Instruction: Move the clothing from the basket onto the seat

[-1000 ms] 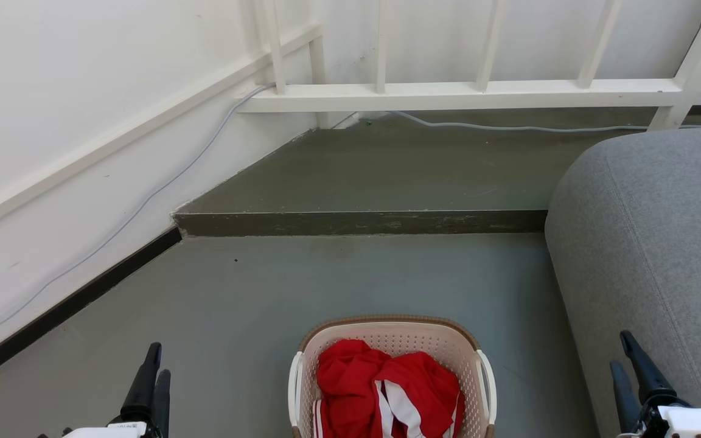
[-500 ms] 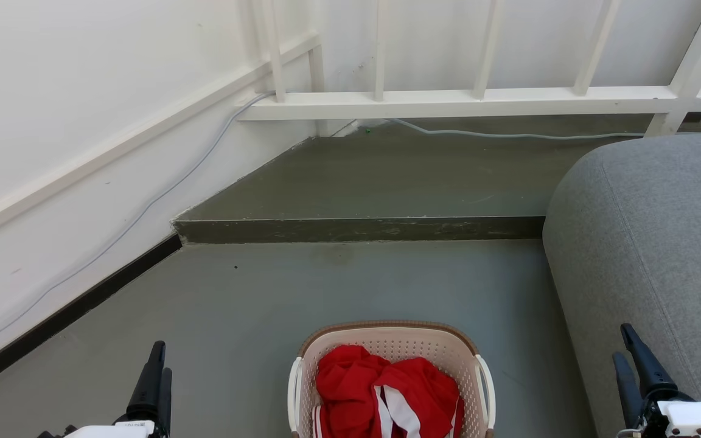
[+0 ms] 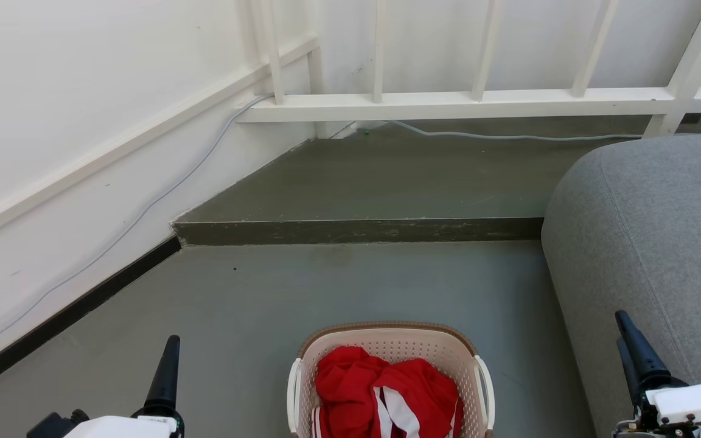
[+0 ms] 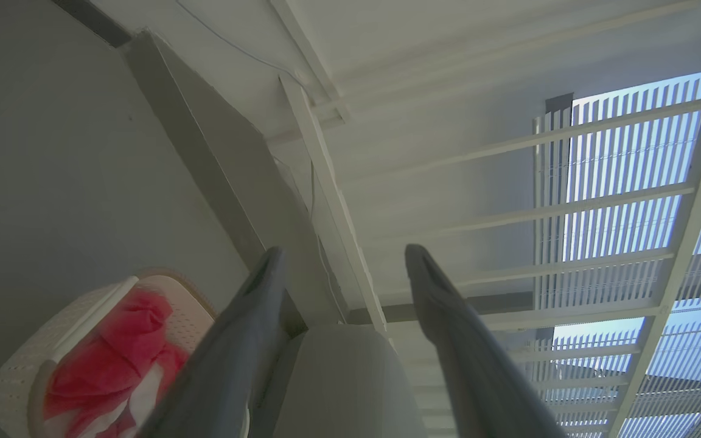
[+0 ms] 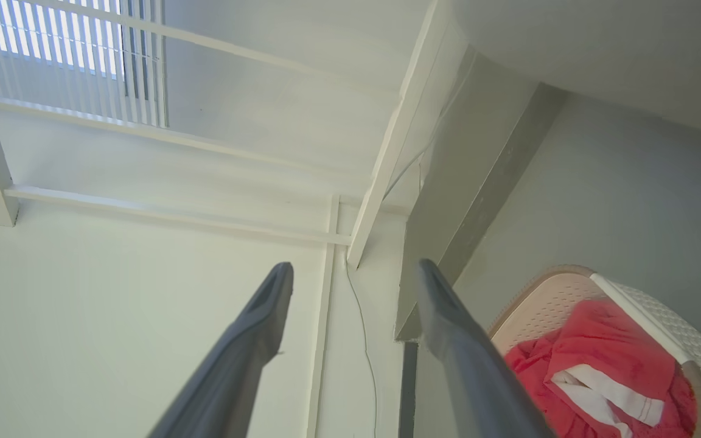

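Note:
The clothing [image 3: 381, 389], bright red with white stripes, lies bunched in the cream perforated basket [image 3: 387, 331] on the floor at the bottom centre. The grey seat [image 3: 648, 243] rises just right of the basket. My left gripper [image 3: 171, 344] hangs over the floor left of the basket, and my right gripper [image 3: 621, 325] is in front of the seat's side. In the left wrist view the left gripper [image 4: 344, 261] is open and empty, with the clothing [image 4: 107, 359] and basket [image 4: 22, 377] at lower left. The right gripper [image 5: 353, 274] is open too, with the clothing [image 5: 600, 359] at lower right.
A raised concrete step [image 3: 356, 230] crosses the floor beyond the basket. A white railing [image 3: 448, 100] and a grey cable [image 3: 509, 136] run along the back. A white wall with a dark skirting [image 3: 70, 310] closes the left side.
The camera tilted up slightly. My left gripper shifted right and turned, its two side-by-side fingers now lining up as one. The right gripper rose a little. The clothing and basket stayed put.

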Controlling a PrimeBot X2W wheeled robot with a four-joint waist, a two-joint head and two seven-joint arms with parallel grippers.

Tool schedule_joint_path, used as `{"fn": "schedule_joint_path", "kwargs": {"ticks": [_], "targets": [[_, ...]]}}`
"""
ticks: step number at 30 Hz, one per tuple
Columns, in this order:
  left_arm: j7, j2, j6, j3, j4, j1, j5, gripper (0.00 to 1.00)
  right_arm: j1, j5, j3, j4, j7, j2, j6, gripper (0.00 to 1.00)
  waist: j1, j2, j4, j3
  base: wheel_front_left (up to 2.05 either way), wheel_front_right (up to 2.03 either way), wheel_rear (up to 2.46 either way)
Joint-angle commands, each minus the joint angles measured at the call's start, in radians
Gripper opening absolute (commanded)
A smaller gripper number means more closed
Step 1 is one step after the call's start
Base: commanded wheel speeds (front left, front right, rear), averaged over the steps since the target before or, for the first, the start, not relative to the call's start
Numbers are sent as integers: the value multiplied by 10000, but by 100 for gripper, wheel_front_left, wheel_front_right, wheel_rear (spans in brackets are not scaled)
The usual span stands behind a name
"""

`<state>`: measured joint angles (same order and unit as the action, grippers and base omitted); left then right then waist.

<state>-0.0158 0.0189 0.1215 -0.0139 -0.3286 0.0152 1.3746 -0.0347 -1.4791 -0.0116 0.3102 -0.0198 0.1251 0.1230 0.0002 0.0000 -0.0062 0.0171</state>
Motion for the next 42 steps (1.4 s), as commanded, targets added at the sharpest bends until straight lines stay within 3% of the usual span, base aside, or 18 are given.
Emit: {"fn": "schedule_joint_path", "kwargs": {"ticks": [1,21,42], "targets": [[124,119,-75,2,362,-502,-425,100,-515,322,-159,-300,163,352,42,100,-2,0,-8,-3,0,0,0],[739,164,-612,1030,540,-577,-4222,100,-797,3142,-1186,-341,780,1124,50,100,-2,0,-47,98,0,0,0],[1326,207,-1122,1494,759,-385,-7091,100,-912,5532,-1852,-415,1367,1625,58,100,-2,0,-202,273,0,0,0]]}}
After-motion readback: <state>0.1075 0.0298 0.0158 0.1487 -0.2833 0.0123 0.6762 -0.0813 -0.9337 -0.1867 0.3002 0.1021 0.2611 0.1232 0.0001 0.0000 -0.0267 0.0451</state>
